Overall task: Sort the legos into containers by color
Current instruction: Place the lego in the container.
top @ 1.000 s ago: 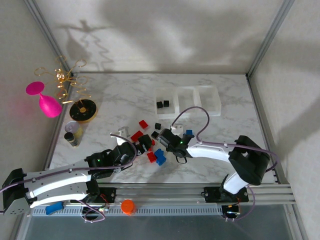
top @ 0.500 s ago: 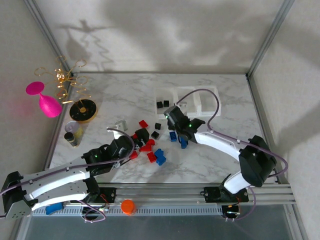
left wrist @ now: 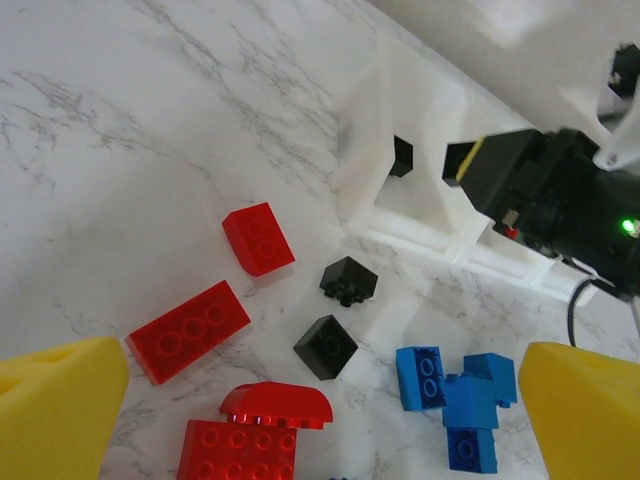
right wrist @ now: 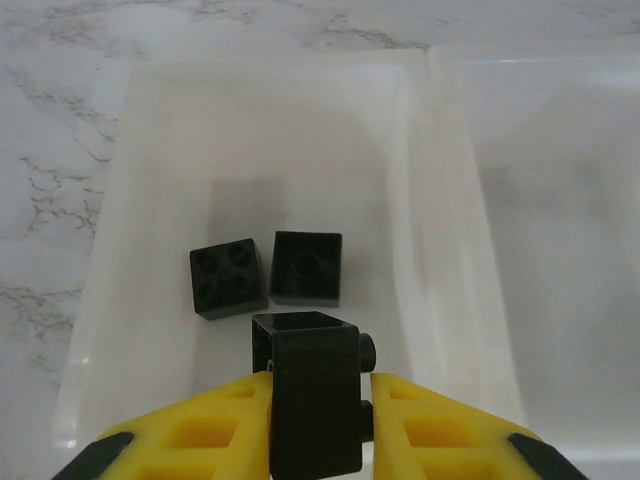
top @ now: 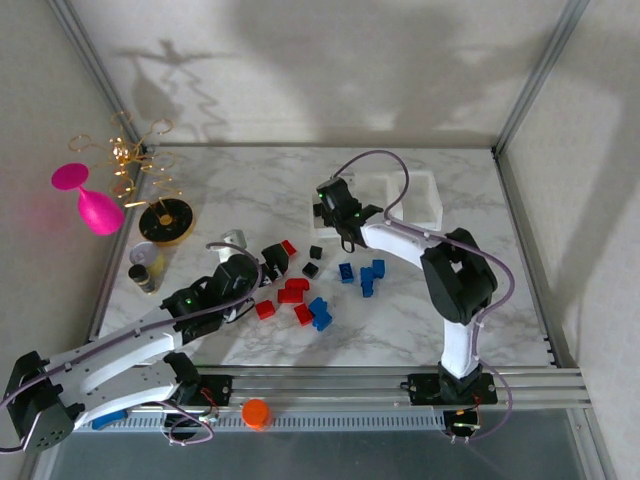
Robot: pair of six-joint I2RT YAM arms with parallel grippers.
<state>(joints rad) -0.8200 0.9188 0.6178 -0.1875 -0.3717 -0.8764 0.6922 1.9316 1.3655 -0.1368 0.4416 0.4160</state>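
Looking down from the top view, the right pincer (top: 335,207) hangs over the leftmost of the three joined translucent white bins (top: 420,200) at upper centre. Small red, blue and black plastic bricks (top: 300,292) lie scattered mid-frame on the marble table (top: 450,300), with the left pincer (top: 268,262) just beside them.

From the left wrist, its yellow jaws stand wide apart, released, above red and black bricks at lower centre.

From the right wrist, the right pincer is clenched on a black square brick (right wrist: 305,350) at bottom centre, above two glossy black bricks (right wrist: 228,278) on the bin floor. Such bricks look light, rigid and slick; their flat opposite sides likely give the surest hold.
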